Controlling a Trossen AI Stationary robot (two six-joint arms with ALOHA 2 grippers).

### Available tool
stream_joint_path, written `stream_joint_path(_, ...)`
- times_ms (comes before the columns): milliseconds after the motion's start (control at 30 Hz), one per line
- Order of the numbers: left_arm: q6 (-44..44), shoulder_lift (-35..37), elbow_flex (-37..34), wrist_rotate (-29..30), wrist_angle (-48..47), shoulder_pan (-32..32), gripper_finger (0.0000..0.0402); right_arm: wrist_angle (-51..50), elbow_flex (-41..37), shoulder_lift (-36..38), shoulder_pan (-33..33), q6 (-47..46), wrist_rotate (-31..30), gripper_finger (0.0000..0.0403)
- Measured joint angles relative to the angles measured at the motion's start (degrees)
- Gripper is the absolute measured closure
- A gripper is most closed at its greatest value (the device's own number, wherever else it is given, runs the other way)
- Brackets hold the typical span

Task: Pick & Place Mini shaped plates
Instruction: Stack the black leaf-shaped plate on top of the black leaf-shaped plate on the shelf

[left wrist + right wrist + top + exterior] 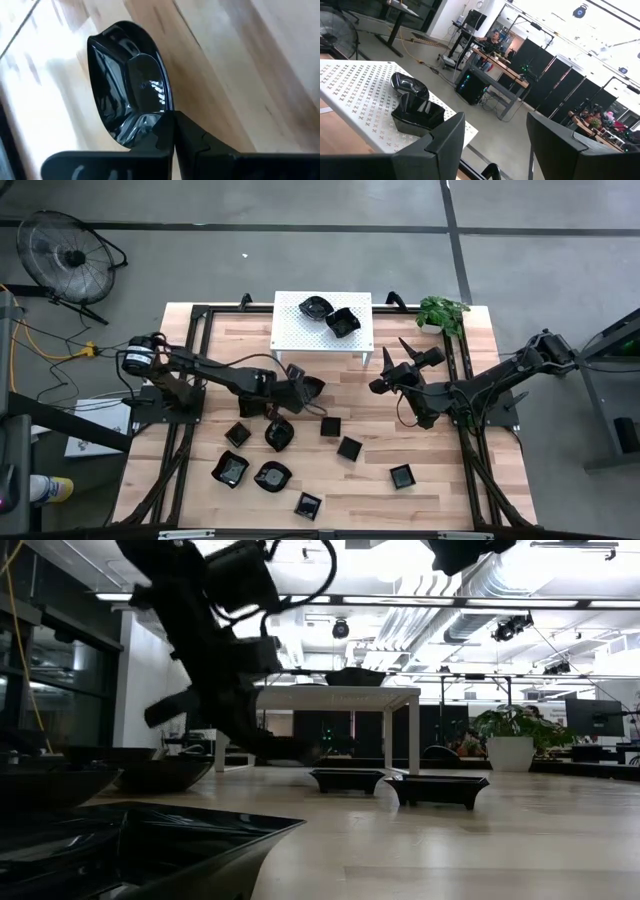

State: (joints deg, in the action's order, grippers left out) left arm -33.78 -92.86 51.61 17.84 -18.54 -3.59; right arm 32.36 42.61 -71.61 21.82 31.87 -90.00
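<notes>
Black rounded plate was held pinched by the left hand, white stand at twelve o'clock; right hand was half open

Open-plan lab: desks, exposed ducting

I see glossy black plastic mini shaped plates mirroring the lights, a smooth pale wood-plank worktop, a matt white perforated stand, and matt dark claw fingers.

The left gripper pinches with closed fingers the rim of a glossy black rounded plate, above the light wooden table.
</notes>
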Motion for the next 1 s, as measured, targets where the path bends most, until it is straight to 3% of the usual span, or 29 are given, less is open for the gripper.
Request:
stream_joint_path(333, 1.1, 2.6, 10.5, 10.4, -14.6, -5.4, 0.0401, 1.3, 0.0, 0.3, 0.0, -0.1, 0.1, 0.0194)
stream_joint_path(467, 1.3, 5.8, 12.2, 12.9, -19.2, -5.5, 0.0401, 0.6, -0.4, 1.5, 0.1, -2.0, 3.3, 0.0194)
stream_joint_path(633, 1.2, 13.0, 12.3, 15.9, -21.6, -5.4, 0.0401, -8.5, -0.5, 4.2, 0.1, -12.6, 13.5, 0.0194)
stream_joint_path(833, -1.2, 20.6, 12.3, 20.0, -21.4, -5.1, 0.0401, -32.2, -0.4, 9.7, -3.2, -34.7, 33.2, 0.0194)
stream_joint_path(1000, -7.9, 22.7, 12.3, 19.6, -16.7, 0.8, 0.0401, -40.6, -0.4, 10.0, -7.0, -42.2, 40.2, 0.0194)
